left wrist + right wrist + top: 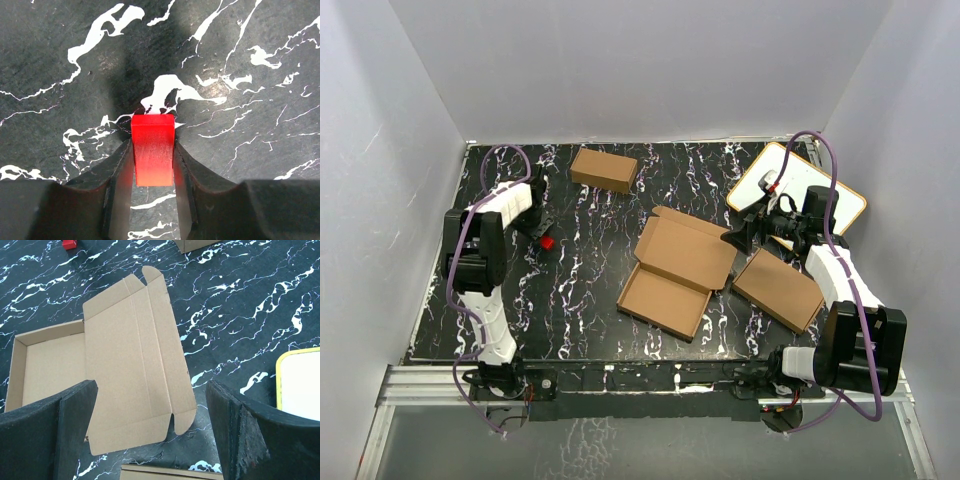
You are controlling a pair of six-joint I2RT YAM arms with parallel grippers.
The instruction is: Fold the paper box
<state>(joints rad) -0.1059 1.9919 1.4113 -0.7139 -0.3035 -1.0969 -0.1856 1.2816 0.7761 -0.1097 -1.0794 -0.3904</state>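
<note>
Left wrist view shows your left tool (152,150) pinching a small red block (152,131). Your right tool (150,390) hangs wide apart over the flat brown cardboard paper box (131,360), lid unfolded, in the middle of the bench (240,300). Unpinned, it may skid when pushed.

Clearance, brown corrugated-cardboard mailer (680,265)
Left: bare marbled black tabletop (585,275), small red block (547,242) well apart. Right: flat brown carton (778,290) just beside.

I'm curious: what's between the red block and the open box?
Only bare marbled table between red block and paper box, shown in the top view.
</note>
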